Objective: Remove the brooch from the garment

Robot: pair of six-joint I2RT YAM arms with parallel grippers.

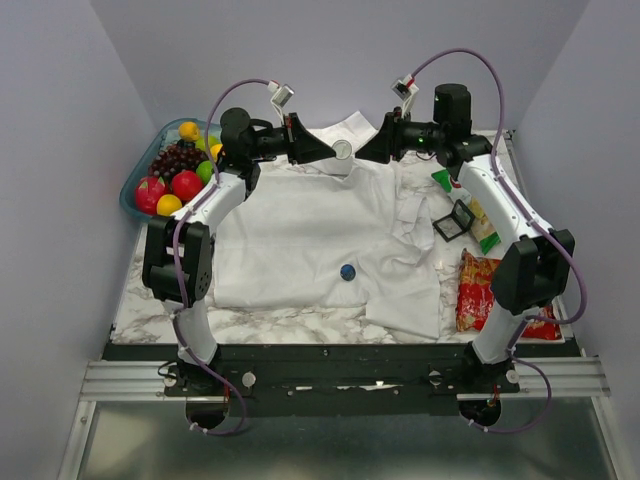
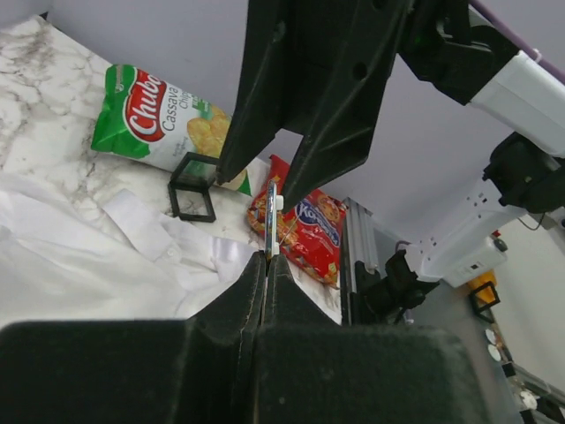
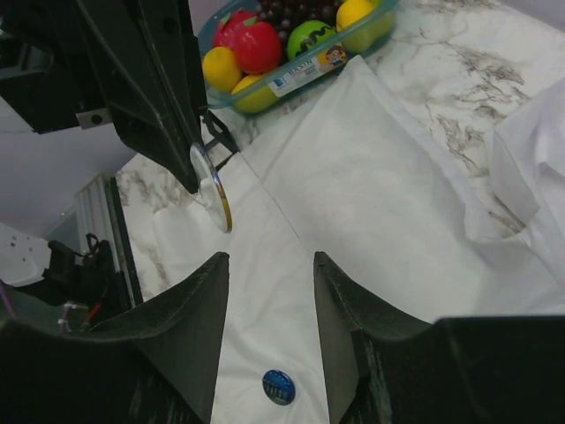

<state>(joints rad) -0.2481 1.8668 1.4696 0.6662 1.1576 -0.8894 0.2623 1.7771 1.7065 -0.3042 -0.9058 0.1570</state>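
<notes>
Nearest the arm bases, the brooch [image 1: 347, 271] lies flat on the shirt [image 1: 290, 230], toward its near hem and roughly mid-table [image 1: 290, 322], with nothing touching it. The shirt is spread out with its collar at the far end, wrinkled and bunched along its right side. Right of the shirt there's a red bag [image 1: 475, 290] at the near corner, then black square frames [image 1: 455, 222] and a green bag [image 2: 154, 119] of chips farther back. Both arms reach to the far end over the collar, tips facing each other, well apart from the brooch. There the left gripper [image 1: 330, 151] is clamped fully closed on a thin round silvery disc [image 3: 212, 187], pinched at its edge and held up off the cloth. Can't tell what the disc is. Facing it, the right gripper [image 3: 269, 261] has its jaws clearly apart with a moderate gap and nothing in it; its tips are near the disc, not touching. In the far left corner a clear tub [image 1: 128, 195] of fruit [image 1: 185, 185] sits just beside the sleeve.
</notes>
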